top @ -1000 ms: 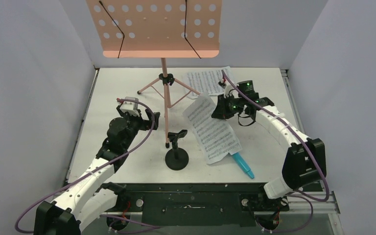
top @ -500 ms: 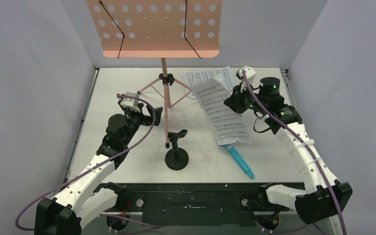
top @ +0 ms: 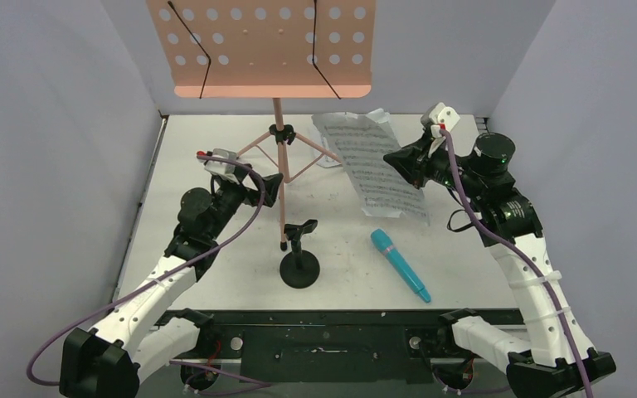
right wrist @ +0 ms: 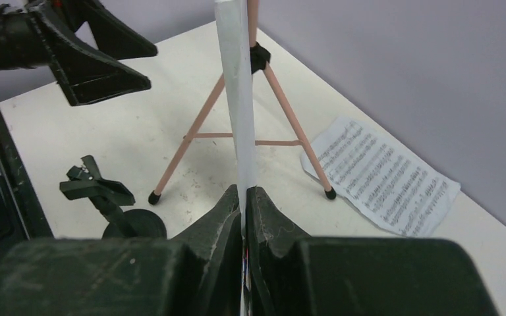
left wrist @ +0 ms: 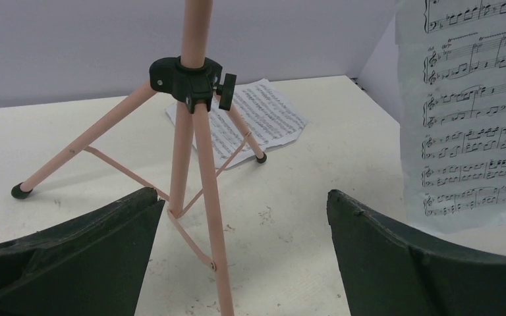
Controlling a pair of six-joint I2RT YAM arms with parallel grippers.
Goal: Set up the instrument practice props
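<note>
Over the last second our right hand (top: 400, 162) has lifted one sheet of music (top: 377, 170) off the desk (top: 216, 274) and carried it back and to the right of the music stand (top: 280, 157). It is pinched tight on the paper's edge, and the page hangs free in the air beside the stand's pole, below its tray. The lift has uncovered the microphone (top: 399, 264), which now lies bare on the desk, in front of the stand and to its right. The small mic stand (top: 299, 257) sits upright just in front of the stand's near foot, its clip unfilled. Our left hand (top: 259, 189) has edged a little closer to the pole from the left, fingers spread wide and holding nothing. We judge the page is on its way to the tray, with the second sheet (left wrist: 257, 118) and the microphone not yet placed. That second sheet lies flat by the stand's back right foot, and from above the hanging page covers most of it. The tray is cut off at the top from above and shows in neither wrist view, so we cannot tell how high the page has to rise. The right wrist camera sees the page edge-on, so how much paper sits in the grip is unclear.
</note>
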